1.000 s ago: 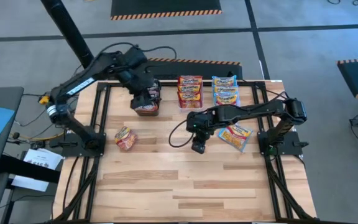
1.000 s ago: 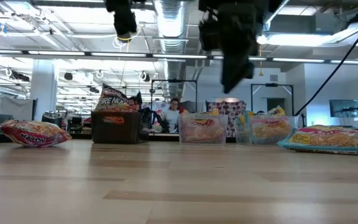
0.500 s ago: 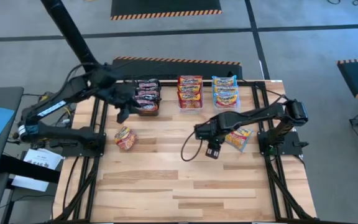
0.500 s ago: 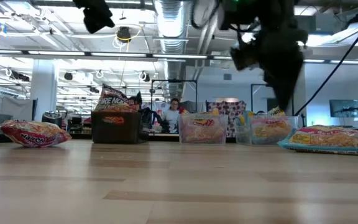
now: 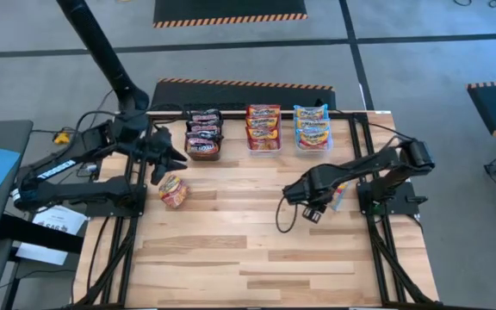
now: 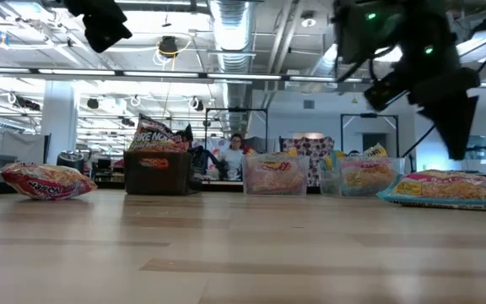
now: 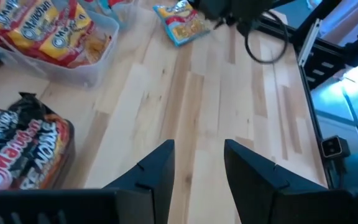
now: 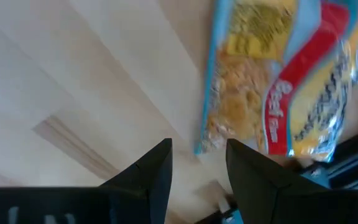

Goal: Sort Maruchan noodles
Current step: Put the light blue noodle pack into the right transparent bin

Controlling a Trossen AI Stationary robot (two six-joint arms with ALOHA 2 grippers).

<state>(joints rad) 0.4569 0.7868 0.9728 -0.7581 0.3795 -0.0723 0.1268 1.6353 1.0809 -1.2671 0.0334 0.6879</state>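
From above, the right gripper [image 5: 311, 212] hangs over the right side of the desk [image 5: 257, 250], and its arm covers most of the loose blue-and-yellow noodle packet [image 5: 337, 195] lying there, so only an edge of the packet shows beside the arm. The right wrist view gives what the overhead picture hides: that packet [image 8: 284, 93] lies flat on the wood just ahead of the two dark fingers [image 8: 151, 171], which stand apart with nothing between them, though the picture is smeared and the print cannot be read. The left gripper [image 5: 169, 155] is over the left rear of the desk, between the black bin [image 5: 203, 145] of dark packets and a loose red-and-yellow packet [image 5: 174, 190] lying nearer the front; its fingers [image 7: 154, 174] are likewise spread and empty in the left wrist view, which also catches the dark packets [image 7: 17, 152] and the clear bin of red-orange packets [image 7: 48, 37] cut off at the picture's edge. At desk height, the three bins stand in a row at the back: the black bin [image 6: 156, 171], the middle clear bin [image 6: 274, 175], and a clear bin [image 6: 364, 176] of blue-and-yellow packets. Here both loose packets sit at the far sides, the red one [image 6: 47, 181] and the blue one [image 6: 445, 188], while the left gripper is mostly out of the top of the picture and the right one hangs down into its upper right. A person is seen dimly behind the bins.
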